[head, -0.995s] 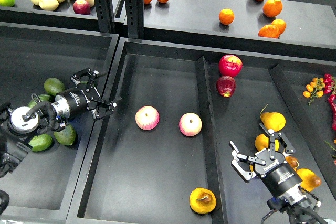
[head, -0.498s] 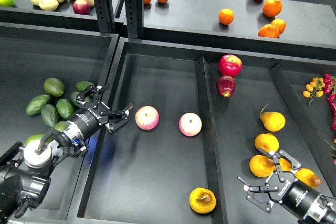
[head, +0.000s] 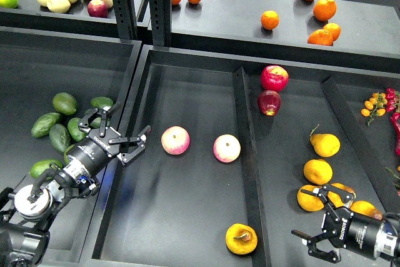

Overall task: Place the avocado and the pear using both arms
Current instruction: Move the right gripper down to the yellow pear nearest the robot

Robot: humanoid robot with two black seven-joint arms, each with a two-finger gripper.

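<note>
a: what could go wrong from here?

b: my guess is the left gripper point(head: 123, 144). it hangs over the wall between the left bin point(head: 37, 67) and the middle tray point(head: 187, 85), fingers spread and holding nothing. a low sweep could catch that wall, or nudge the pink apple point(head: 175, 140) just beside its fingertips.

a: and the avocado?

b: i can't say for certain which one is meant. a cluster of green avocados point(head: 63, 123) lies in the left bin, beside and partly under the left arm, and none of them is in a gripper. reaching back into that pile risks picking a darker, slimmer one by mistake.

a: the pear?

b: the pear point(head: 241, 239), yellow-orange with the brown hollow, lies on the dark surface at the near end of the middle tray, touching nothing but the floor. it's round, so a bump could roll it against the divider.

a: right side?

b: the right gripper point(head: 317, 239) is low in the right tray, released and empty, fingers pointing left toward the divider. it sits just beside the clean yellow pears point(head: 318, 171); a careless move could knock those.

a: arm poses?

b: left arm comes in from the lower left, stretched diagonally up-right. right arm enters from the lower right edge, lying nearly level.
</note>
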